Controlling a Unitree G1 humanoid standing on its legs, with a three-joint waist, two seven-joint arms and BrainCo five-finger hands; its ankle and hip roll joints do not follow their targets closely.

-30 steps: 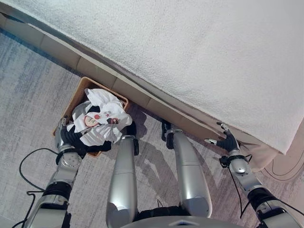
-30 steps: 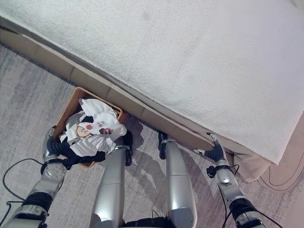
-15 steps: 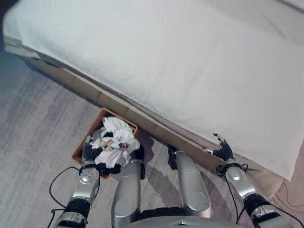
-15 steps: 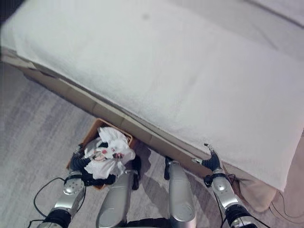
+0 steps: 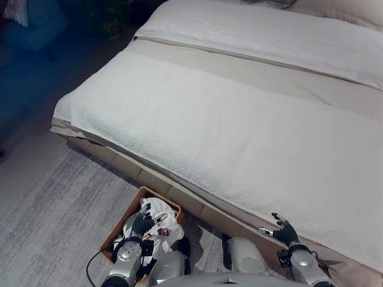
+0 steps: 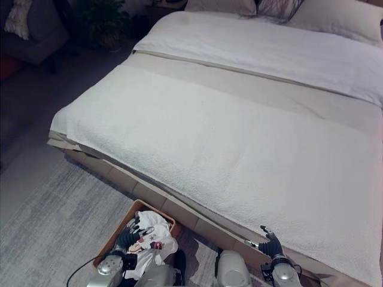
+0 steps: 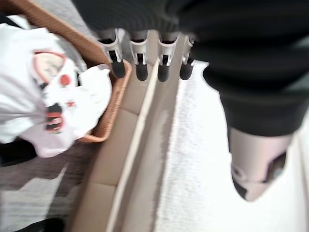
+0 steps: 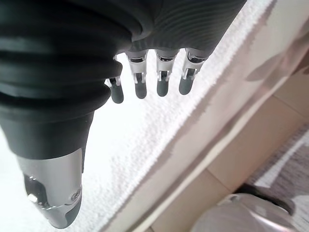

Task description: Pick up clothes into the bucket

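Note:
A brown wicker basket [image 5: 134,205] stands on the grey carpet against the bed's side. White clothes [image 5: 163,220] with red and dark print are heaped in it and spill over its near rim. My left hand [image 5: 142,223] hovers over the heap, open, with straight fingers [image 7: 141,67] past the basket [image 7: 117,99] and the clothes [image 7: 46,104]. My right hand [image 5: 285,232] is at the bed's near edge, open and holding nothing. Its fingers [image 8: 161,77] hang over the white cover [image 8: 140,150].
A wide bed [image 5: 239,131] with a white textured cover takes up most of the space ahead, with pillows [image 6: 251,7] at its far end. A dark sofa [image 6: 30,36] and a plant [image 6: 105,21] stand at the far left. Grey carpet [image 5: 54,209] lies left of the basket.
The camera has tilted up, so the whole bed now shows. My left hand has come off the clothes heap and hangs above it with straight fingers. The right hand stays by the bed edge.

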